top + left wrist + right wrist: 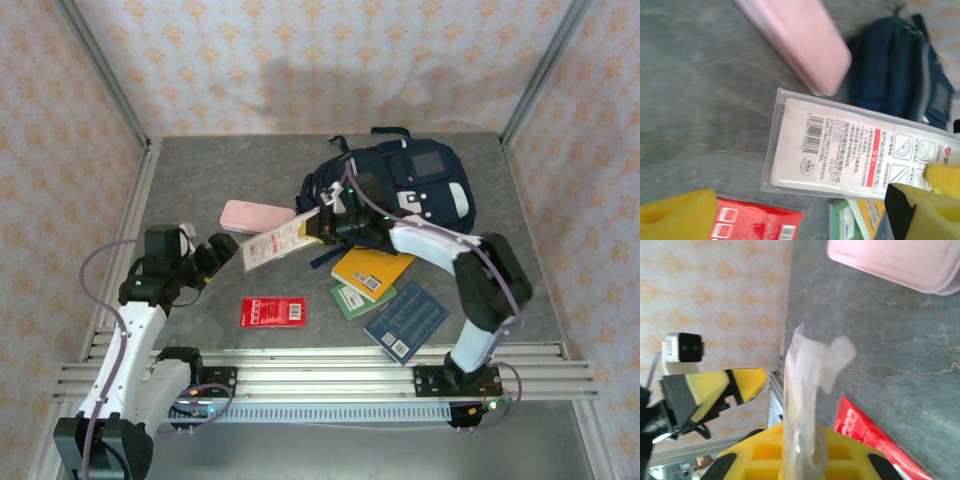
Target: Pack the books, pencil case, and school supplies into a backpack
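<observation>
One white packet [272, 243], likely light, bendy and slick, hangs over the bench [200, 180] left of the backpack [410, 190]. The right fingers [755, 455] pinch its right end; a deeper hold seems safer. The left fingers [675, 215] stand spread.

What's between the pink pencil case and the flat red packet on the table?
The white plastic packet with red markings lies across that stretch, clamped at one end in the right gripper. The top and left wrist views both show it.

Left end effector [207, 248] spread wide; right end effector [320, 226] clamped.
</observation>
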`<action>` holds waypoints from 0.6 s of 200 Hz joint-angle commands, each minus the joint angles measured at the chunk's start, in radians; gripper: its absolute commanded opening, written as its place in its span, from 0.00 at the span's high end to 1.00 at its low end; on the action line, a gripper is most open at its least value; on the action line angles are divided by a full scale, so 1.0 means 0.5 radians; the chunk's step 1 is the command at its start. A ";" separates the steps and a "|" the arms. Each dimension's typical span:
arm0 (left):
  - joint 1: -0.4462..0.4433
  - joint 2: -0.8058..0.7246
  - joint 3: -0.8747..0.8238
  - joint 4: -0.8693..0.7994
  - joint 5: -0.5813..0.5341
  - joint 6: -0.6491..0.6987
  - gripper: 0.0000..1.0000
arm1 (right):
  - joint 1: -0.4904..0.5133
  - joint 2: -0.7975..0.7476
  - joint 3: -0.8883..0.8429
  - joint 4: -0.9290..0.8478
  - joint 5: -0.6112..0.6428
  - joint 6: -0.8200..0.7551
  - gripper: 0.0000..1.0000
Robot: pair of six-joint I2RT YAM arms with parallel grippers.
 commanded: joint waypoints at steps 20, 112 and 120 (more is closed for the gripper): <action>-0.212 0.097 0.092 0.374 0.525 -0.020 0.11 | -0.080 -0.396 -0.101 0.183 -0.267 0.174 0.94; -0.455 0.103 0.162 0.819 0.799 -0.212 0.20 | -0.126 -0.922 -0.359 0.143 -0.317 0.305 0.95; -0.460 0.091 0.150 0.883 0.812 -0.249 0.23 | -0.134 -0.990 -0.366 0.100 -0.313 0.281 0.95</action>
